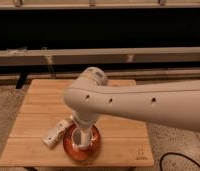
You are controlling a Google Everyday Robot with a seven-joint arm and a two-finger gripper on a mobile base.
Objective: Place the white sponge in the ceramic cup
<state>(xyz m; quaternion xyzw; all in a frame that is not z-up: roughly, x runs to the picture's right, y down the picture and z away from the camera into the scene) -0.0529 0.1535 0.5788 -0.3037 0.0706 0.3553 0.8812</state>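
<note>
light: dim, warm | background: dark | gripper [82, 140] over saucer [68, 145], shaded

The white arm reaches in from the right, elbow bent above the desk [38, 107], claw [82, 141] pointing straight down over its front half.

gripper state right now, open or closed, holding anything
Gripper: down over the ceramic cup on the brown-orange saucer, hidden by the arm; cannot be told whether it is open, closed or holding the white sponge.
</note>
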